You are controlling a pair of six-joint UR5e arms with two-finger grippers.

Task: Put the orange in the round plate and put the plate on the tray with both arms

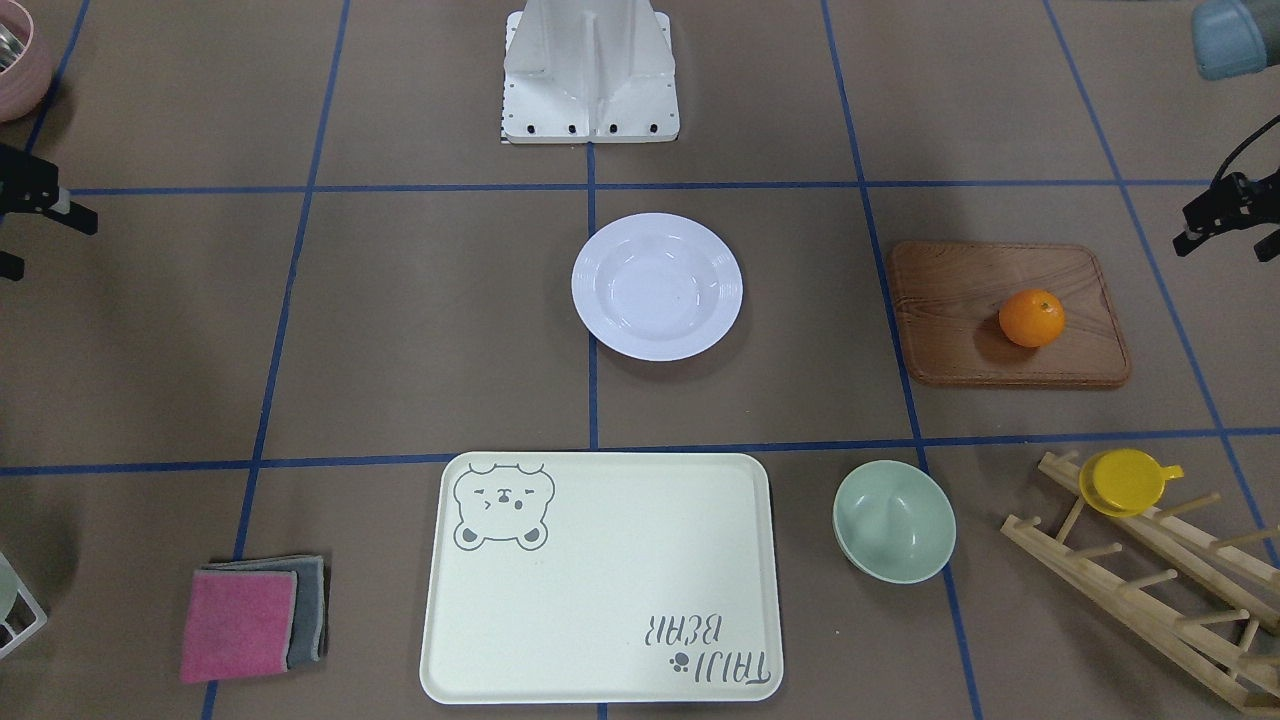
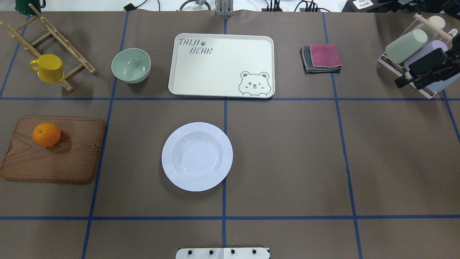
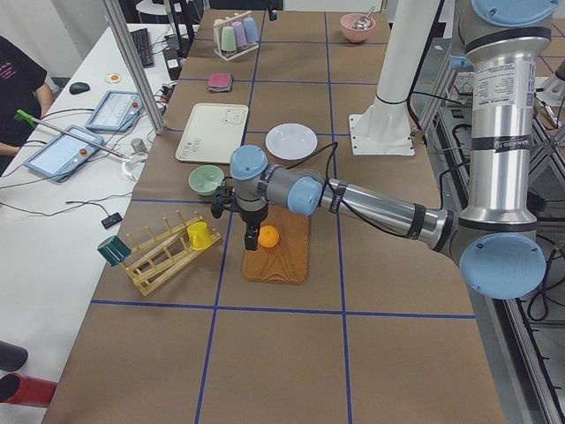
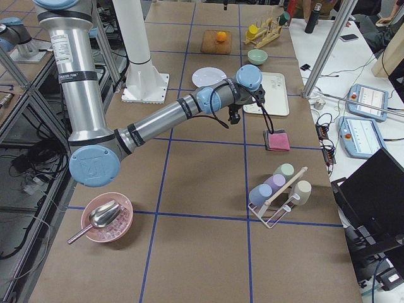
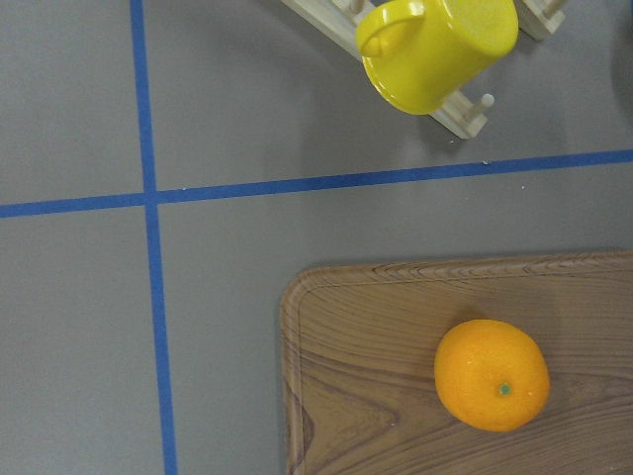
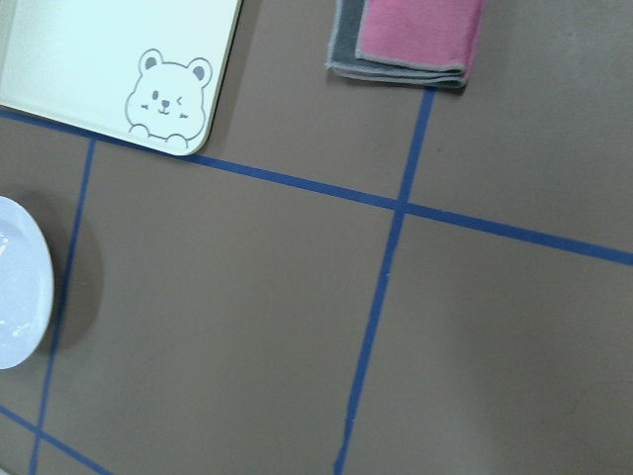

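Observation:
The orange [image 1: 1032, 318] [image 5: 492, 375] rests on a brown wooden board [image 1: 960, 300] on my left side. At the table's middle lies the white round plate [image 1: 657, 286] [image 2: 197, 156], with nothing in it. The cream bear-print tray [image 1: 600, 580] [image 2: 221, 64] lies beyond it, bare. My left gripper [image 3: 250, 231] hangs well above the board beside the orange, apart from it; its fingers do not show clearly. High over the table's right part hovers my right gripper [image 2: 406, 81] [image 4: 234, 117], holding nothing that I can see; it is wide open.
A pale green bowl [image 1: 893, 520] and a wooden rack [image 1: 1150, 580] with a yellow cup [image 1: 1125, 482] stand left of the tray. Folded pink and grey cloths [image 2: 321, 57] lie right of it. A cup rack [image 2: 413, 54] stands far right. A person [image 3: 18, 79] sits across the table.

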